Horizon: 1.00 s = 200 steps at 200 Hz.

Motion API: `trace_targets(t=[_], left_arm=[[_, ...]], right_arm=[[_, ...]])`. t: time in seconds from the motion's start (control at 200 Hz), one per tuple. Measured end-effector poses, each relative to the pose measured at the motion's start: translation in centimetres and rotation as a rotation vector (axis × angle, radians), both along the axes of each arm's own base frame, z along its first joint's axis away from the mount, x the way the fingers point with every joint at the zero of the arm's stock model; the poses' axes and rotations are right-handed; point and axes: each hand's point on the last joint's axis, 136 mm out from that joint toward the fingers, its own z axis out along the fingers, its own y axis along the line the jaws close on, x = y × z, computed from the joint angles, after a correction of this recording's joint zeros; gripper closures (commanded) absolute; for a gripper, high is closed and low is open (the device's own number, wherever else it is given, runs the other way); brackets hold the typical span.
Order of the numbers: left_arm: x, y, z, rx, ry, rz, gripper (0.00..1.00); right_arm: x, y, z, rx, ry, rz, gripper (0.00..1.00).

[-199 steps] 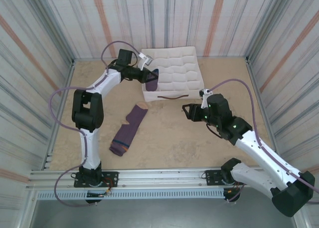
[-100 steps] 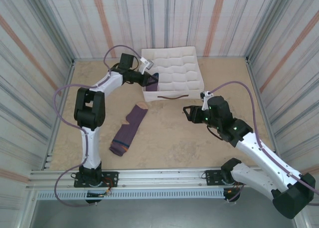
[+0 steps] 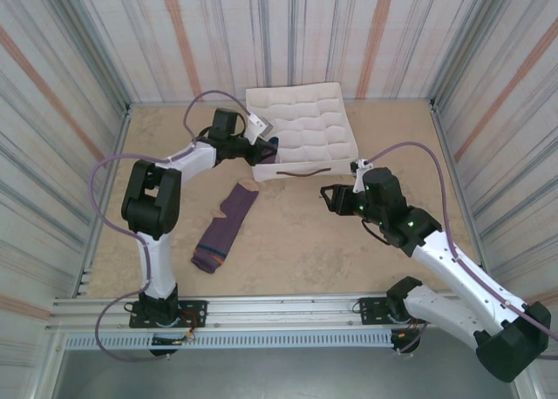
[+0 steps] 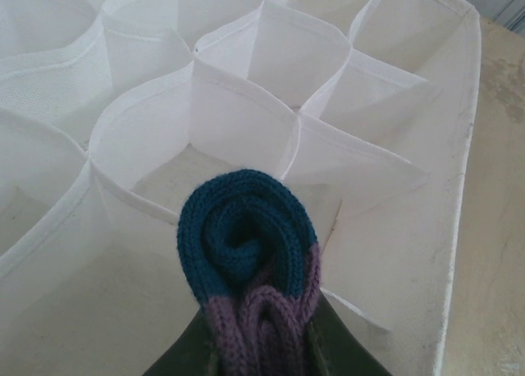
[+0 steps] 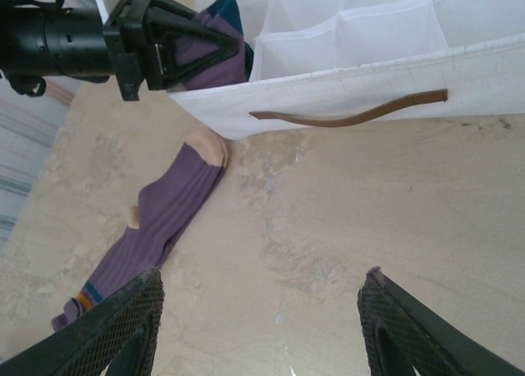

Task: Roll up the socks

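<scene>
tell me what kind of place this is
Probably a robot lab test cell: left arm and right arm bolted to a metal rail, striped walls closing in the table, a flat sock and a rolled sock by a box as props.

Top external was mounted high, above and behind the arm bases, angled down and forward over the whole table (image 3: 296, 242). The white grid box (image 3: 336, 165) lay toward the far side. Left wrist sat very close, just above the box's near-left cells, and looked into them. Right wrist sat low in front of the box and faced its handled front wall. All three shared the box's near-left corner with the rolled sock (image 4: 246, 253).
</scene>
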Motion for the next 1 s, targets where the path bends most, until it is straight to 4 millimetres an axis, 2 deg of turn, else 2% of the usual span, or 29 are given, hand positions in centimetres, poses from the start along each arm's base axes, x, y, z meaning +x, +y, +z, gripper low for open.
trace_targets(t=[0.04,0.1,0.195,0.235,0.311,0.386,0.461,0.601,0.696,0.787,0.917,1.002], left_arm=[[0.0,-0.1,0.1,0.001,-0.006,-0.002,0.65],[0.0,-0.1,0.1,0.005,-0.018,-0.003,0.55],[0.0,0.0,0.1,0.014,-0.011,-0.001,0.50],[0.0,0.0,0.2,0.021,-0.008,0.000,0.43],[0.1,0.1,0.4,0.028,-0.005,0.004,0.20],[0.2,0.1,0.5,0.030,-0.007,0.008,0.08],[0.3,0.2,0.6,0.033,-0.010,0.017,0.02],[0.3,0.5,1.0,0.040,-0.007,0.033,0.01],[0.3,0.6,2.1,0.033,-0.005,0.049,0.01],[0.6,0.8,4.5,0.016,-0.019,0.083,0.01],[1.4,1.2,9.6,-0.037,-0.049,0.150,0.01],[1.4,2.0,11.9,-0.067,-0.037,0.209,0.01]], right_arm=[[0.0,0.0,0.0,0.000,0.000,0.000,0.35],[0.0,0.0,0.0,0.001,0.001,-0.001,0.35],[0.0,0.0,-0.1,-0.001,0.004,-0.002,0.35],[-0.1,-0.1,-0.2,-0.003,0.008,-0.002,0.35],[-0.2,-0.2,-0.4,-0.010,0.017,-0.003,0.35],[-0.3,-0.3,-0.6,-0.017,0.025,-0.004,0.35],[-0.4,-0.4,-0.8,-0.022,0.034,-0.004,0.35],[-0.5,-0.4,-1.0,-0.025,0.039,-0.004,0.35],[-0.3,-0.2,-1.5,-0.034,0.056,-0.002,0.35],[0.0,0.1,-2.3,-0.048,0.081,0.001,0.33],[0.6,0.7,-3.4,-0.068,0.124,0.010,0.28],[1.0,1.1,-4.2,-0.082,0.149,0.016,0.25]])
